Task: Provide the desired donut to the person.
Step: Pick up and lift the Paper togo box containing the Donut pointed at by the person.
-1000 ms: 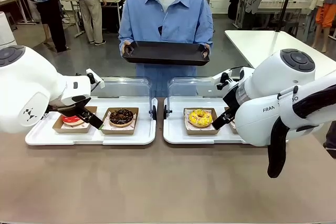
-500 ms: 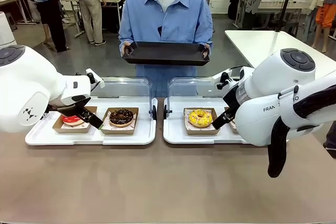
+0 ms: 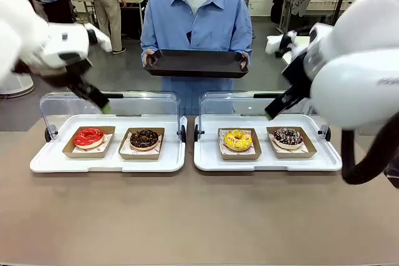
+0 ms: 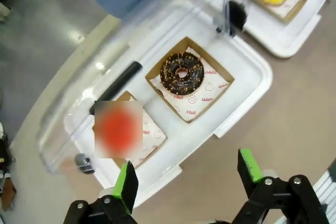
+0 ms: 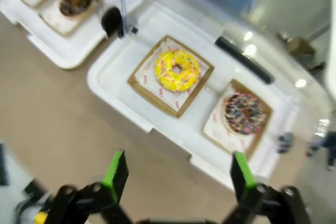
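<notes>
Both of my arms have gone up since a moment ago. Then my left gripper (image 3: pixel 103 105) was low over the red donut (image 3: pixel 88 136) and my right gripper (image 3: pixel 272 113) was low at the right end of the other tray. Now both hang high above the table, so the sprinkled donut (image 3: pixel 288 136) that my arm covered is in plain sight. Four donuts lie each in its own small paper box, two on the left white tray (image 3: pixel 106 165) and two on the right white tray (image 3: pixel 268 165), with the clear lids (image 3: pixel 143 101) standing open behind them; I think this is so that I can come down from above without obstacle. The person (image 3: pixel 196 14) stands at the far side and holds a black tray (image 3: pixel 196 63) level with both hands, I suppose to receive the donut. Which one is wanted I cannot tell from here. The jaws of both grippers stand wide apart and hold nothing. Under my left jaws, a little ahead of them, lies the chocolate donut (image 4: pixel 181 73), with the red one to its side. Under my right jaws, also ahead, lie the yellow donut (image 5: pixel 176 70) and the sprinkled one. All four are well below me and not touched.
</notes>
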`<state>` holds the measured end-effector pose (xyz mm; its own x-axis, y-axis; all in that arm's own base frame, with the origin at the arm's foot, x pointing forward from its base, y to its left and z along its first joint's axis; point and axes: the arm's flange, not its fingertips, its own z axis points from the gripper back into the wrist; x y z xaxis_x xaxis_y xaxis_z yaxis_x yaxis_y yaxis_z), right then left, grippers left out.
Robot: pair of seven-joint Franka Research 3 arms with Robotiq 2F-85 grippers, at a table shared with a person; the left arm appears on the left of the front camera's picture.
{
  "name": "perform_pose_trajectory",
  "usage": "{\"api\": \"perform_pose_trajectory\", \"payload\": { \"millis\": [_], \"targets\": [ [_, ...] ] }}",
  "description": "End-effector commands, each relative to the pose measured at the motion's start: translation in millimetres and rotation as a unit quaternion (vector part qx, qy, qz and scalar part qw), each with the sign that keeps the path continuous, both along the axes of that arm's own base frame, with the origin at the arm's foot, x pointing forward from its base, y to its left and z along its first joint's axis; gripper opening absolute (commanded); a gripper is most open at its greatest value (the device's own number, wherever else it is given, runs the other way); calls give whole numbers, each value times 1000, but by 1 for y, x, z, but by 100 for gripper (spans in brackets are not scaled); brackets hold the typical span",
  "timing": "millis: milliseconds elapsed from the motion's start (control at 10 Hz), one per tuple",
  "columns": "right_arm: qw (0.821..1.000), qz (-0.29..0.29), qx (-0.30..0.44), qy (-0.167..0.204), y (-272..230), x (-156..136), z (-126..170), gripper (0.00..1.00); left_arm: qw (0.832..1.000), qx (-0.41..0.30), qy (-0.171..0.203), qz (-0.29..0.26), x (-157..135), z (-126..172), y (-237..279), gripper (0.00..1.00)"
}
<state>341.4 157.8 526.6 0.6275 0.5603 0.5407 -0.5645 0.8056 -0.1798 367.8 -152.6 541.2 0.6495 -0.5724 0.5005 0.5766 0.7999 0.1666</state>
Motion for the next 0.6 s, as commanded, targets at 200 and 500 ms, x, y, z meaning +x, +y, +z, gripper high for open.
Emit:
{"api": "perform_pose_trajectory", "payload": {
  "millis": [200,500],
  "targets": [
    [999,-18,-47,-8,6,-55,102,100,999,30,13,14,-6,89,-6,100],
    [997,-33,-47,-44,6,-67,109,100,1000,15,9,1,-13,98,-3,100]
  ]
}}
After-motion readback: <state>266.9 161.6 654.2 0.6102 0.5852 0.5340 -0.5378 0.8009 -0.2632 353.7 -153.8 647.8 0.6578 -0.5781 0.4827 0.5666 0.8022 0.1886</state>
